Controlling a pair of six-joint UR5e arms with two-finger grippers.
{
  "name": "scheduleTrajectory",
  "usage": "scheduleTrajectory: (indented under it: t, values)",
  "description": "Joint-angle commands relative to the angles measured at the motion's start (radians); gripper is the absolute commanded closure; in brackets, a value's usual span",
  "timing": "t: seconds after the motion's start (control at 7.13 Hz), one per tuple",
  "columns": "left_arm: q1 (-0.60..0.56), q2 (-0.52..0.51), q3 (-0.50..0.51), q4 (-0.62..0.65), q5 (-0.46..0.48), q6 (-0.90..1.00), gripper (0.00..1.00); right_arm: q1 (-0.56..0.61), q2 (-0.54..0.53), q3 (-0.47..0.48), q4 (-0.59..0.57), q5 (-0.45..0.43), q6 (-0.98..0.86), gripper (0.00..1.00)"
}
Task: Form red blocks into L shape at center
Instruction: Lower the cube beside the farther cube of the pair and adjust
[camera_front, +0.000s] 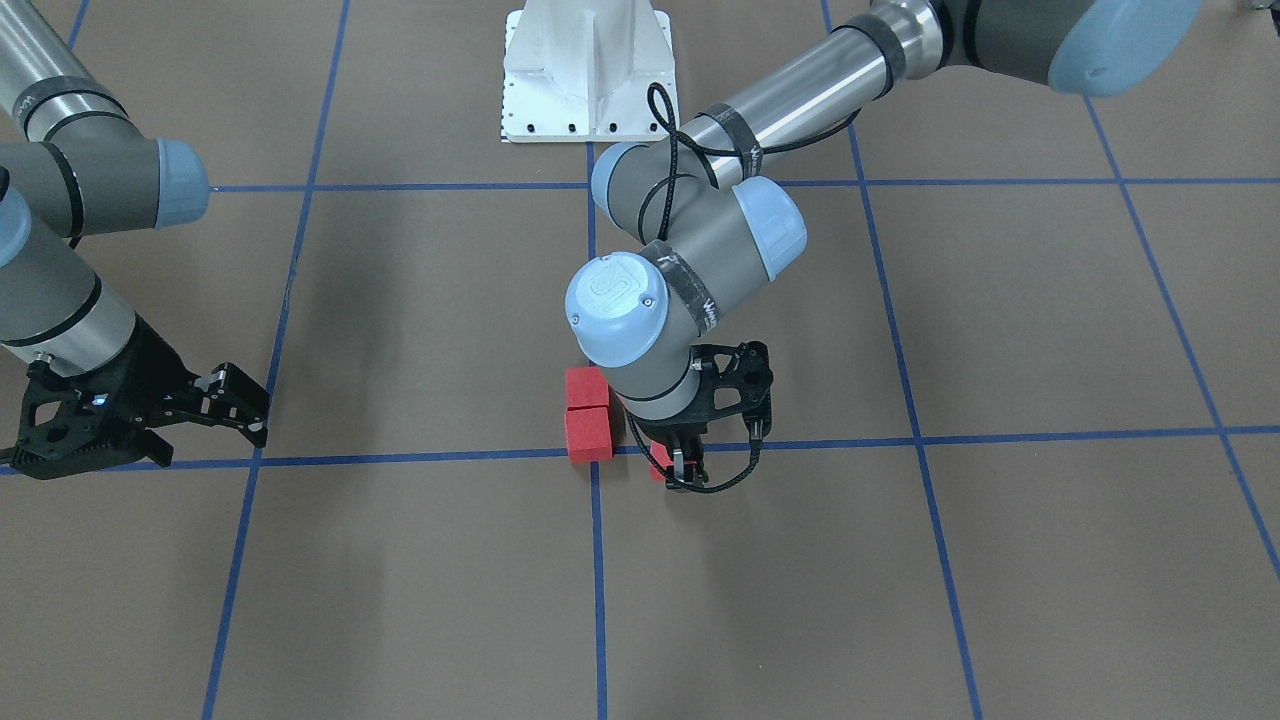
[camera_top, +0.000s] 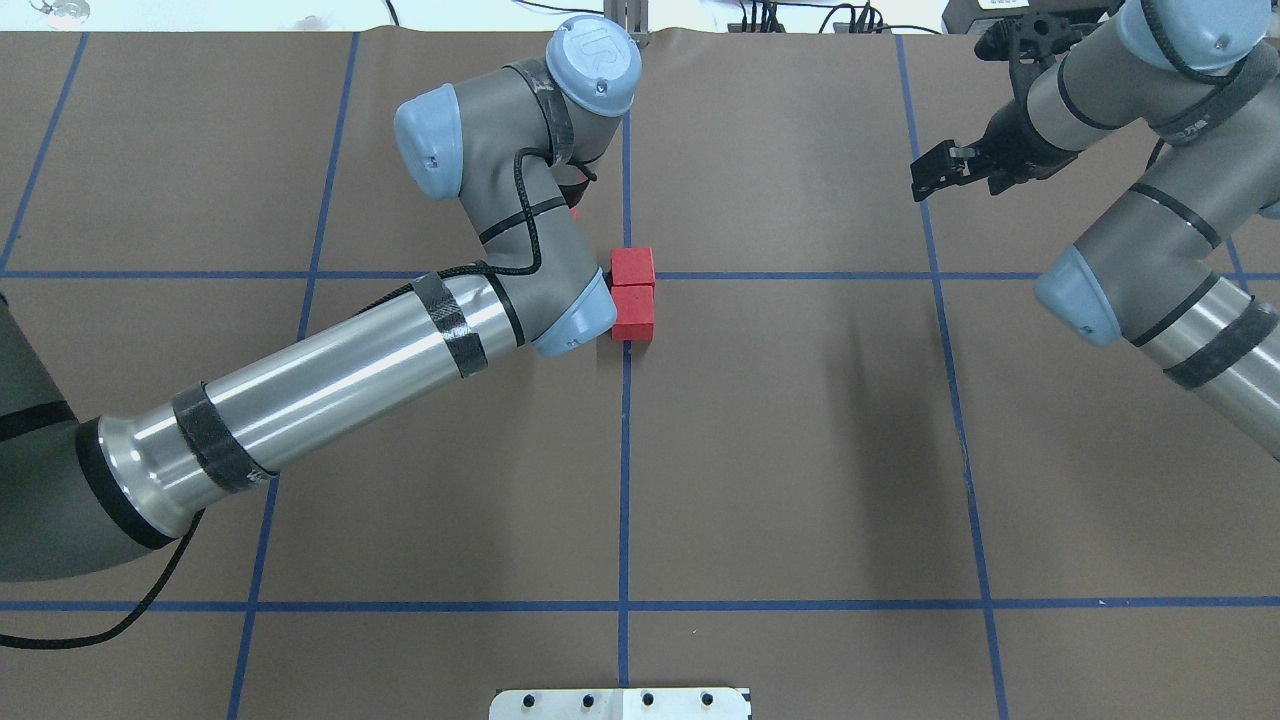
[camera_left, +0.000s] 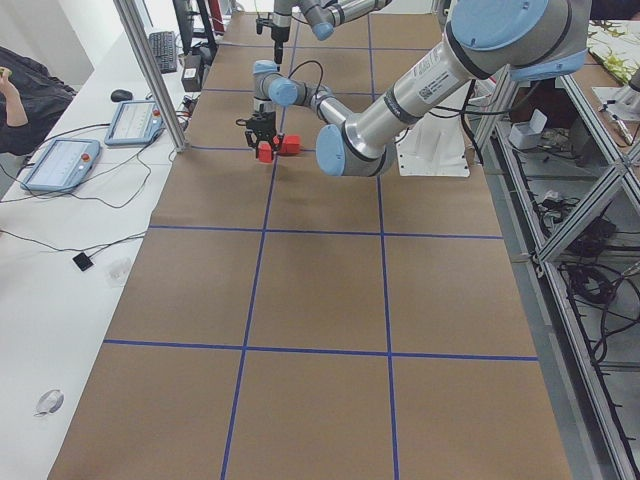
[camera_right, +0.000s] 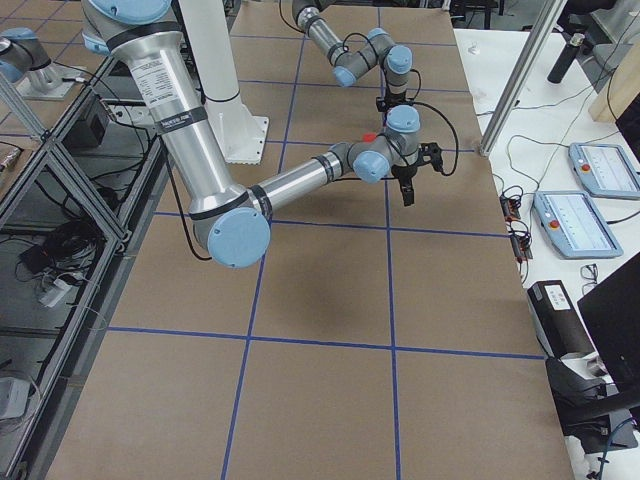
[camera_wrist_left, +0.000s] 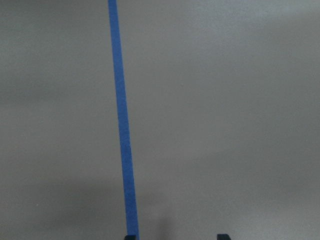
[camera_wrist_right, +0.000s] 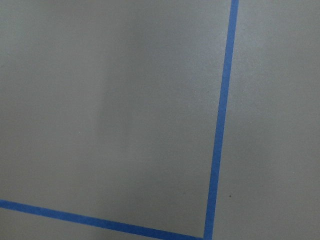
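Two red blocks (camera_front: 590, 436) sit touching, face to face, in a short row on the brown gridded surface (camera_front: 420, 320). The row runs along the blue tape line (camera_front: 592, 215) that leads toward the robot's white base (camera_front: 585, 70). The block farther from the robot covers part of the center (camera_front: 597, 453), where two blue lines cross. Both blocks lie on top of that line.

A third red block (camera_front: 655, 462) is just to the robot's left of the crossing, near the pair but not touching it. The left gripper (camera_front: 684, 470) points straight down at this block, with its fingers right beside it. In the left wrist view, two fingertips (camera_wrist_left: 222, 236) peek in at the bottom edge with a gap between them and no red showing. I cannot tell whether the block is pinched or free.

The right gripper (camera_front: 262, 420) hangs well away on the robot's right, jaws spread and holding nothing.
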Motion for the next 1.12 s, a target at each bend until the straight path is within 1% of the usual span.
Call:
scheduleTrajectory:
  t: [0.0,0.42,0.7,0.98]
  values:
    - [0.002,-0.006,0.011,0.0,-0.002,-0.061,1.0,0.0,0.0,0.0,0.002,0.0,0.0,0.01]
    - [0.023,-0.005,0.02,0.002,-0.001,-0.185,1.0,0.0,0.0,0.003,0.002,-0.001,0.0,0.01]
    - [0.031,-0.011,0.015,0.003,-0.004,-0.239,1.0,0.003,0.0,0.003,0.002,-0.002,0.0,0.01]
    - [0.043,-0.013,0.011,0.014,-0.008,-0.25,1.0,0.005,0.0,0.009,0.002,-0.003,0.0,0.01]
